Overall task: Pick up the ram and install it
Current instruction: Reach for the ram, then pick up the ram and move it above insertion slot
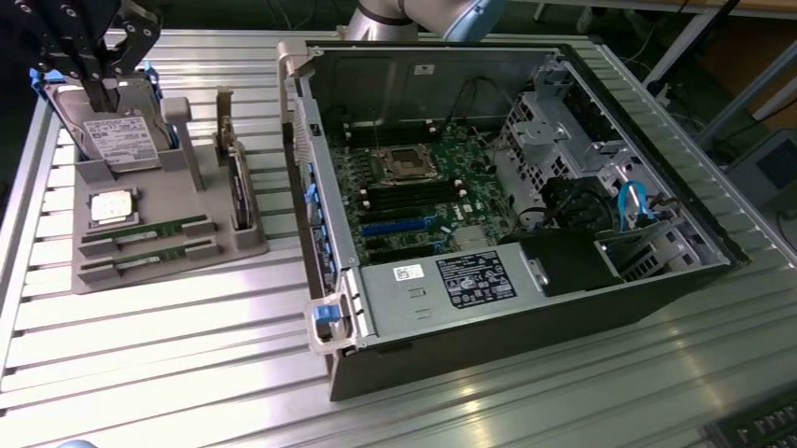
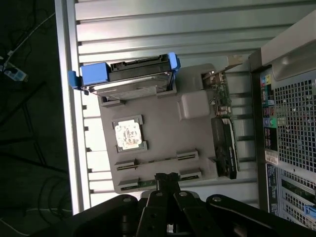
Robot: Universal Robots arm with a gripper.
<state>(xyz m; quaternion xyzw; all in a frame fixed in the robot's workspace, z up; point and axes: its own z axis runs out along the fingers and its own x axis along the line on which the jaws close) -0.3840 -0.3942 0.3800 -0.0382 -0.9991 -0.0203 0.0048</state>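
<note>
Two ram sticks, thin and green, lie in slots of the grey holder tray [image 1: 88,271]: one ram stick [image 1: 147,233] further back and a second ram stick [image 1: 149,259] nearer the front. In the wrist view the first ram stick [image 2: 158,160] shows in full, and the other ram stick [image 2: 143,183] is partly hidden behind my fingers. My gripper [image 1: 97,84] hangs high above the tray's front part, well clear of the sticks. The gripper [image 2: 168,181] is shut and holds nothing.
The tray also carries a silver hard drive [image 1: 122,140] in a blue bracket, a square processor chip [image 1: 112,205] and an upright card [image 1: 237,191]. The open computer case [image 1: 697,280] fills the exterior view's right, with the motherboard [image 1: 417,191] and its dark memory slots [image 1: 405,198] inside.
</note>
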